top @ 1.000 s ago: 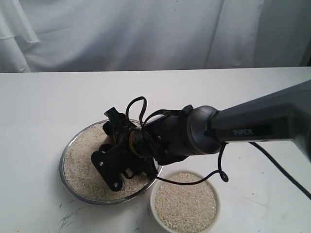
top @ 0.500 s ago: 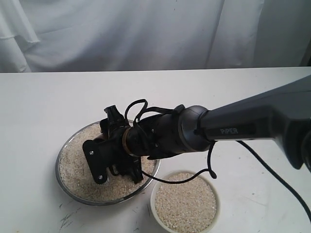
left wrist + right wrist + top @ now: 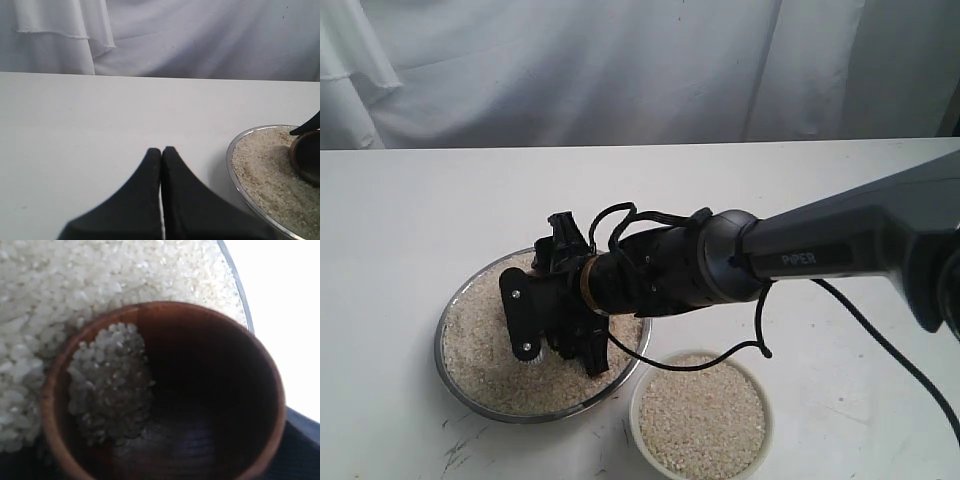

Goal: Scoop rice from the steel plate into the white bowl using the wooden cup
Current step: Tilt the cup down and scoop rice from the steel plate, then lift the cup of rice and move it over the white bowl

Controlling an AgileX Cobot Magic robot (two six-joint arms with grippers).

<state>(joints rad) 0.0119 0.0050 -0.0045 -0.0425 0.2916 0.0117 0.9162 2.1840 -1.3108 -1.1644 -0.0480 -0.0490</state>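
The steel plate (image 3: 443, 335) lies at front left, spread with rice (image 3: 480, 335). My right gripper (image 3: 548, 318) hangs low over its middle, shut on the wooden cup (image 3: 215, 390), which its black body hides in the exterior view. The cup lies tilted in the plate's rice (image 3: 75, 275) with a small heap of grains (image 3: 110, 385) inside against one wall. The white bowl (image 3: 636, 412) stands at the plate's right front, filled with rice (image 3: 702, 418). My left gripper (image 3: 161, 151) is shut and empty over bare table beside the plate (image 3: 234, 150); the cup's edge (image 3: 304, 159) shows there.
The white table (image 3: 420, 200) stretches behind and to both sides of the plate. A white cloth backdrop (image 3: 620, 70) hangs at the table's far edge. A black cable (image 3: 880, 345) trails from the right arm (image 3: 820, 255) over the table to the right of the bowl.
My right gripper with the cup has swept leftward through the rice and turned. The plate has slid a little to the left. The bowl has stayed put.
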